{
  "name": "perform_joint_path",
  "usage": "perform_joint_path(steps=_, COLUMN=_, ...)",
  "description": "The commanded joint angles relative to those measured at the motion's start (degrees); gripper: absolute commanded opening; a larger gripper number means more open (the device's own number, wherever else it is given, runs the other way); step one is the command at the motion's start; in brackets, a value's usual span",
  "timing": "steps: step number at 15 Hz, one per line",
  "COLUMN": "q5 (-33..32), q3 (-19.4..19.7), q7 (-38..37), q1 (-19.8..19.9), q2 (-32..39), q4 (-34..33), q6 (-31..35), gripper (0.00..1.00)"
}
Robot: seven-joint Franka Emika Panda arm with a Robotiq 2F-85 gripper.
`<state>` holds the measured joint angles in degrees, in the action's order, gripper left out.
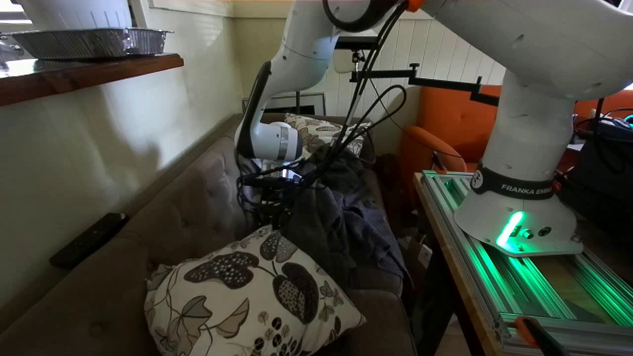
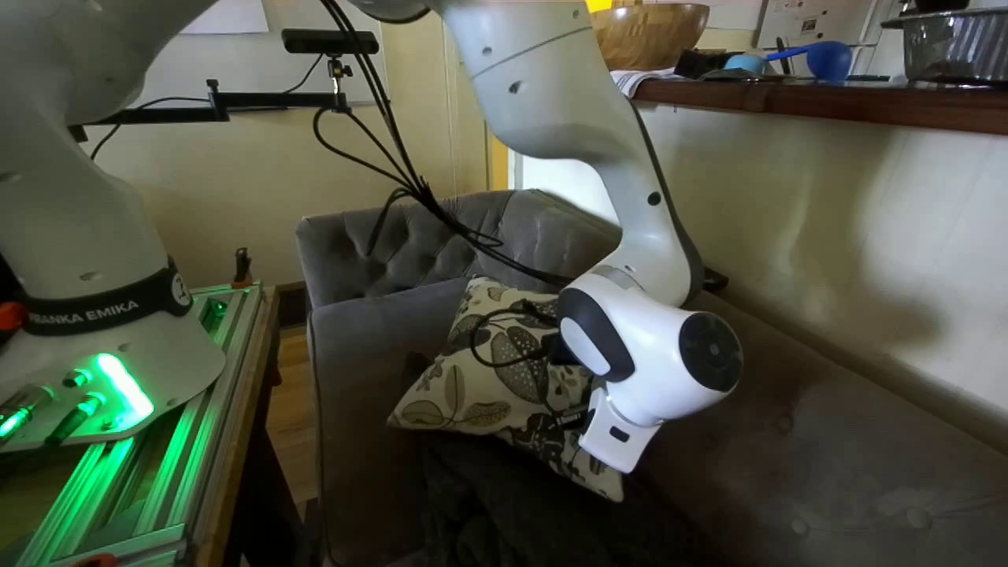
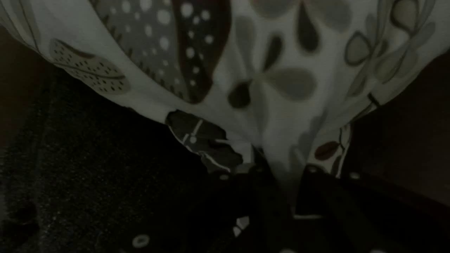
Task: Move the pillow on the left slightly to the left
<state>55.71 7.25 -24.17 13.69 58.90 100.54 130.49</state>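
In an exterior view, a crimped foil tray point(image 1: 94, 43) stood far left on a reddish wooden shelf point(image 1: 123, 74); below, a slim black remote point(image 1: 89, 241) lay along the top of the sofa point(image 1: 193, 198), grey-brown, velvety-looking and dimpled with buttons. Next came the pillow point(image 1: 257, 296), on the sofa near its back: plump, squarish, cream cloth printed with big brown-black leaves. At its far corner the jaws were closed on a gathered pinch of it (in the wrist view, creases ran down into the grip). Rightward followed another printed cushion point(image 1: 321, 129), rumpled dark grey clothes point(image 1: 346, 237), a smooth orange armchair point(image 1: 455, 113), then the desk point(image 1: 455, 257), its ridged metal rails point(image 1: 593, 336) beneath the glossy white arm point(image 1: 519, 133).

The pillow's near edge ran out of that frame. Black cables point(image 1: 324, 168) tangled across the jaws, hiding their shape, and also crossed the cushion. In an exterior view the rounded wrist housing point(image 2: 654, 370) stood before the jaws and covered part of the pillow. The wrist view was so dark that the jaws melted into black.
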Motion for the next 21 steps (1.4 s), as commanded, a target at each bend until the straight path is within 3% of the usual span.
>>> perform_joint_path(steps=1, q5=-0.5, q3=0.4, q7=5.6, q1=-0.6, q2=-12.9, q4=12.3, q6=-2.8, gripper=0.04)
perform_joint_path(steps=9, q5=-1.8, q3=-1.7, q7=22.1, q1=-6.5, q2=-33.0, q4=29.2, q6=-1.6, gripper=0.04)
perform_joint_path(steps=18, q5=-2.1, q3=-9.0, q7=30.2, q1=-15.0, q2=-54.8, q4=41.6, q6=-0.7, gripper=0.04)
perform_joint_path(steps=19, q5=-2.1, q3=-7.7, q7=28.6, q1=-13.8, q2=-46.8, q4=37.0, q6=0.2, gripper=0.14)
perform_joint_path(steps=21, q5=-2.1, q3=-9.1, q7=28.7, q1=-15.3, q2=-50.5, q4=39.0, q6=0.2, gripper=0.14)
